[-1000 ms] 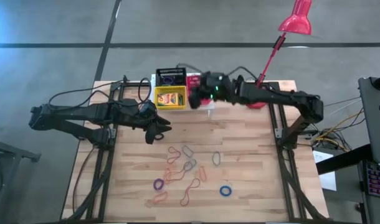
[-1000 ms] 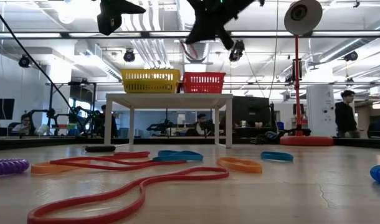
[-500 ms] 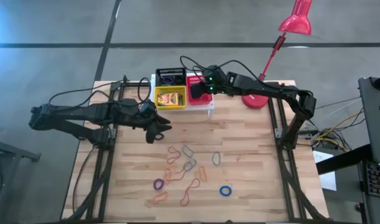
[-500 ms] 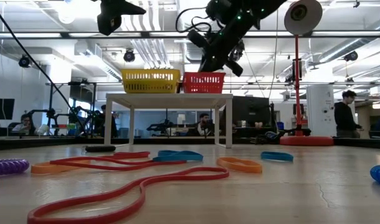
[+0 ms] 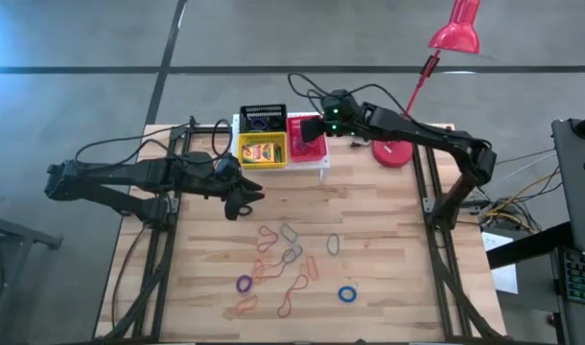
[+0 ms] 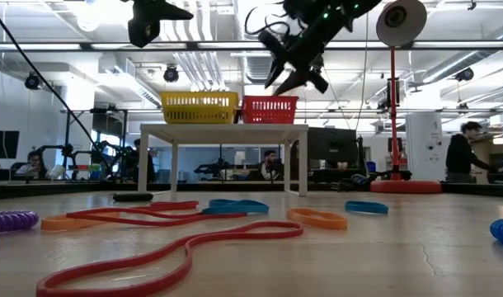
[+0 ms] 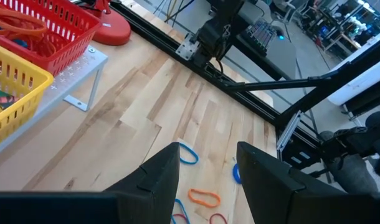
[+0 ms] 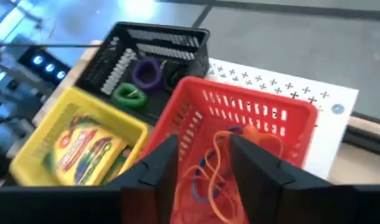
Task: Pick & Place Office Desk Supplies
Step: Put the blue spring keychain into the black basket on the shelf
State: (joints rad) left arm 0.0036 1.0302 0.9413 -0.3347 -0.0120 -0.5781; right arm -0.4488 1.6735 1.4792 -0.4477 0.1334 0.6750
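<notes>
On the white stand at the table's far edge stand a black basket with purple and green bands, a yellow basket with a crayon box, and a red basket with orange and blue bands. My right gripper hangs open above the red basket, clear of its rim in the low view. Several rubber bands lie loose on the table's middle. My left gripper waits open above the wood in front of the stand's left part, nothing between its fingers.
The red lamp's base stands just right of the stand, and its stem slants up to the shade. Bare wood lies between the stand and the loose bands. People sit and stand in the room beyond the table.
My right gripper has moved from the stand's near edge toward the table's far edge, over the red basket, rolling its wrist as it went. Its fingers have parted. My left arm has kept still.
</notes>
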